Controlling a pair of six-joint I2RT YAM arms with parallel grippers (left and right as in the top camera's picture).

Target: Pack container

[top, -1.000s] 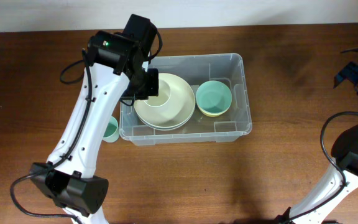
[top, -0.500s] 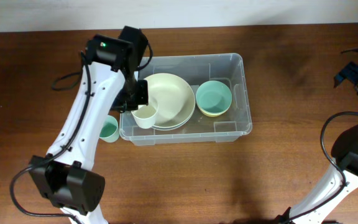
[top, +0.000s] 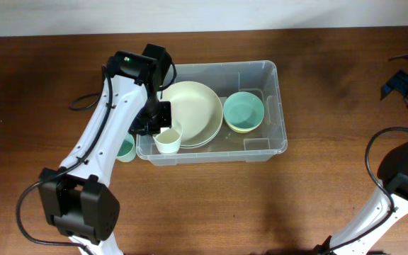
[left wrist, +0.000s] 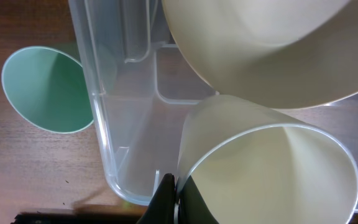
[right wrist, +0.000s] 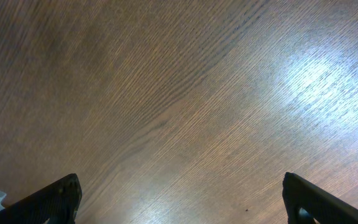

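The clear plastic container [top: 275, 106] sits mid-table and holds a large cream bowl [top: 193, 110] and a smaller green bowl [top: 244, 112]. My left gripper [top: 157, 127] is shut on the rim of a cream cup [top: 168, 140], holding it inside the container's front left corner. In the left wrist view the cream cup [left wrist: 272, 174] is pinched at its rim by my left gripper [left wrist: 176, 202], beside the container wall [left wrist: 104, 124] and under the cream bowl [left wrist: 260, 43]. My right gripper [right wrist: 182, 199] is open over bare wood at the far right.
A green cup [top: 125, 149] stands on the table just outside the container's left wall; it also shows in the left wrist view [left wrist: 45, 90]. Dark cables lie at the far right edge [top: 406, 81].
My left gripper has carried the cream cup from over the large bowl toward the front left corner of the container and lowered it. The right arm has not moved.
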